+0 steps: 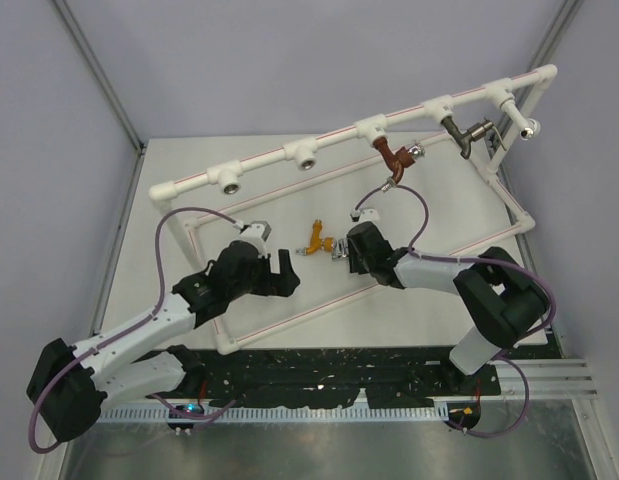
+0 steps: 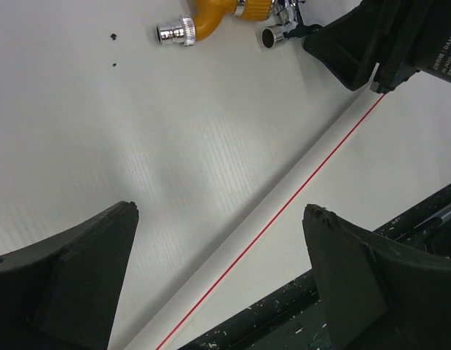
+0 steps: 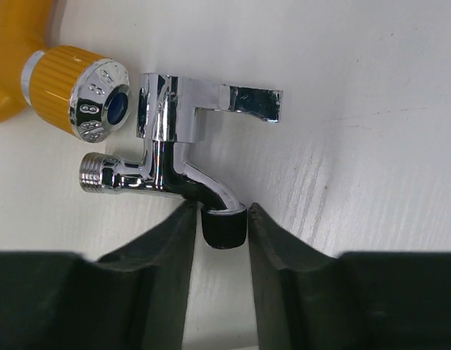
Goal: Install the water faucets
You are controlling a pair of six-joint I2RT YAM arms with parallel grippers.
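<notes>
On the table [image 3: 371, 109], right fingers [image 3: 163, 262] pinching chrome faucet [image 3: 161, 157] spout, unclear from above.

Robotics lab test cell: grey panel walls [image 1: 289, 60] on metal corner posts [image 1: 102, 80] box in a white tabletop [image 1: 194, 160]. Past the left gripper's [image 1: 274, 258] jaws stands a white pipe frame [image 1: 339, 138] mock-up. Along the near edge run aluminium rails [image 1: 549, 375] and a slotted cable duct [image 1: 289, 410].

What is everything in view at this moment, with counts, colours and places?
table: one, white, under everything
pipe frame: one, white, across the table
red-brown faucet: one, mounted on the frame's top bar
dark grey faucet: one, top bar, further right in the top view
orange-yellow faucet: one, lying on the table
chrome faucet: one, silver, lying beside the orange-yellow one
left hand: one, black, open above bare table
right hand: one, black, shut on the chrome faucet's spout
</notes>
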